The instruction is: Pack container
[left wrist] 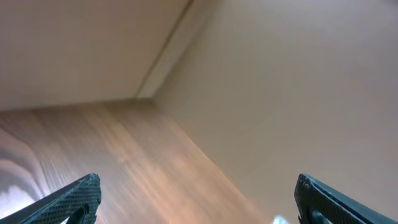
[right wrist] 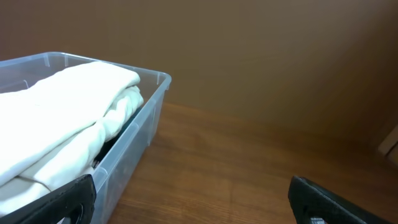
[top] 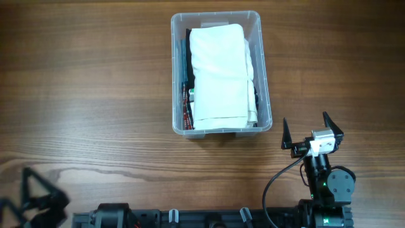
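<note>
Container: clear plastic bin [top: 264,69] sits on the wooden surface [top: 95,95], far-middle, just ahead and left of my right claw.
Contents: a folded white garment [top: 218,69] fills most of the top. Darker pieces [top: 185,69] are squeezed down the left wall, can't tell what they are.
Right claw [top: 305,118]: spread wide, holding nothing, parked near the bin's near right corner but not touching it.
Left claw [left wrist: 198,180]: also wide and empty, off at the near left edge, well apart from the bin. Its camera only gets bare wood and wall.
Progress guess: looks basically packed. I can't see any garment left lying outside.
Worry 1: from my right wrist view the white bundle seems to crown at or above the rim. If I press it down off-centre, I'd guess the light bin tips or skids.
Worry 2: wide fingers going in could hook the thick rim or the see-through wall, which is easy to misjudge.
Worry 3: snagging a loose fold on the way out would drag the garment back up.
</note>
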Available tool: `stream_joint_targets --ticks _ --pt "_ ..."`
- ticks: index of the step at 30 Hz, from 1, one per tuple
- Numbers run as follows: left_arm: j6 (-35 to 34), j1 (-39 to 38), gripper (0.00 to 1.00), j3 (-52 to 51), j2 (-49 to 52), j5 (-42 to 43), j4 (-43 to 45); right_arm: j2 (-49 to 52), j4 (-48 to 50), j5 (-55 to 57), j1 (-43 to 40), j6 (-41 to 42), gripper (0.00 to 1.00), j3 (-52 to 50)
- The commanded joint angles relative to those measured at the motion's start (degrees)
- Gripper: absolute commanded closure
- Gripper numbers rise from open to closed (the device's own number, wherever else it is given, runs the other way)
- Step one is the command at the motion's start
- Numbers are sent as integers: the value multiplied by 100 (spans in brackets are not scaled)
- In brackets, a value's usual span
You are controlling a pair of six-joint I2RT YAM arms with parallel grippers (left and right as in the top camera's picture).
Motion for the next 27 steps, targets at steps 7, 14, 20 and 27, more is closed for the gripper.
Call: stream_joint_targets --ticks 7,14,20,27 --pt "-17 -20 0 -3062 -944 1631 2500 -57 17 -46 -28 -105 0 -11" --pt "-9 -20 0 -4441 -944 2190 4284 -57 17 -46 -28 -105 0 -13" --pt "426 -20 0 -5040 -944 2339 4771 -57 17 -46 -28 -105 0 -13" --pt "1045 -20 0 -5569 -944 2667 5390 -57 17 -46 -28 -105 0 -13"
